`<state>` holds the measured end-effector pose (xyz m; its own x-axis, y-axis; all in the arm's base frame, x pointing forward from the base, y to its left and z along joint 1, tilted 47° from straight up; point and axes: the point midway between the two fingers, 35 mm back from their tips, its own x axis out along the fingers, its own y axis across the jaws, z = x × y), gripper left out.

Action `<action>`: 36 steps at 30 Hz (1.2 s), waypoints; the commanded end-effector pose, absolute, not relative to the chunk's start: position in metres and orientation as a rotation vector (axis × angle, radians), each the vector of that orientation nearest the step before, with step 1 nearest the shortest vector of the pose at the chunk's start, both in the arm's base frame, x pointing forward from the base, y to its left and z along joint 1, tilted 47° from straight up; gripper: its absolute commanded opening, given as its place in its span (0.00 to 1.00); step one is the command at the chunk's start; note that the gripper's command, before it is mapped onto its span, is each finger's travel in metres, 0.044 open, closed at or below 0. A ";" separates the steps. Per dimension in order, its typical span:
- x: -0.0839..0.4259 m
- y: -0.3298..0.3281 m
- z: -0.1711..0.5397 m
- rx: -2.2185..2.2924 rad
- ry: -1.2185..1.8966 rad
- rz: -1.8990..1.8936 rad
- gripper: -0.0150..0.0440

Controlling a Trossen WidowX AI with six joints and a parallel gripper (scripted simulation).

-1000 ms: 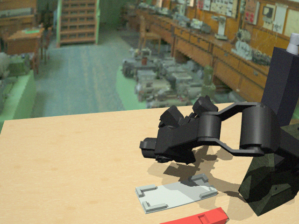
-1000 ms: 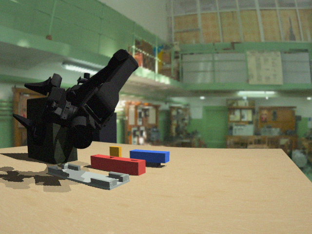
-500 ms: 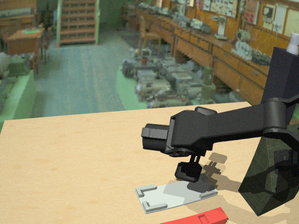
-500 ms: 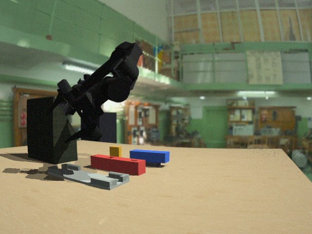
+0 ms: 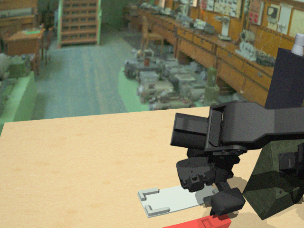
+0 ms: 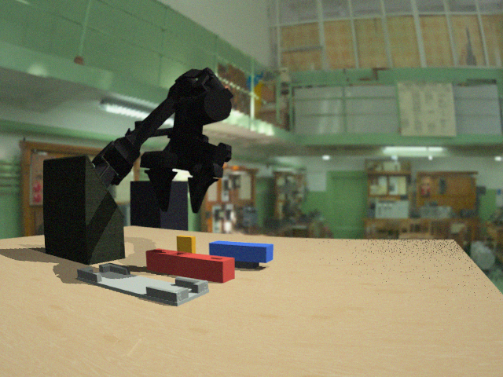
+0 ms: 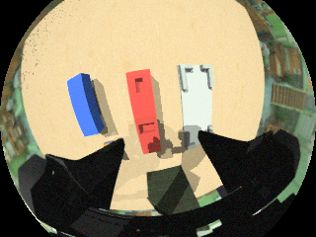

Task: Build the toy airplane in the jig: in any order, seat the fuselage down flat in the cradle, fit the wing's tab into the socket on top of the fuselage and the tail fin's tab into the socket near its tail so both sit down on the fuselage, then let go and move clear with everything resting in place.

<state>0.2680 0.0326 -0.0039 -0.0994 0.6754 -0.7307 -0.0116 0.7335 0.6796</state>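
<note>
The red fuselage (image 5: 194, 223) (image 6: 186, 265) (image 7: 140, 106) lies on the table beside the pale grey jig (image 5: 176, 198) (image 6: 134, 284) (image 7: 197, 109), with its sockets facing up. The jig's cradle holds nothing. The blue wing (image 6: 240, 252) (image 7: 85, 106) lies on the fuselage's other side, its bar raised over a dark underside. The yellow tail fin (image 6: 185, 244) stands behind the fuselage in the exterior view; only a sliver shows at the left finger in the wrist view. My gripper (image 6: 180, 210) (image 7: 162, 138) is open and empty, pointing down high above the parts.
The dark green angled block (image 5: 262, 184) (image 6: 71, 206) (image 7: 173, 188) stands under the arm's base, near one end of the jig. A dark tall box (image 5: 284, 78) (image 6: 174, 204) stands farther back. The arm's shadow falls across the jig and the fuselage's near end.
</note>
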 end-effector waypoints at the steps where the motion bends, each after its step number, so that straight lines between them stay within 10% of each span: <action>1: 0.267 0.042 0.009 0.571 1.503 0.719 1.00; 36: 0.263 0.105 -0.049 0.572 1.503 0.720 1.00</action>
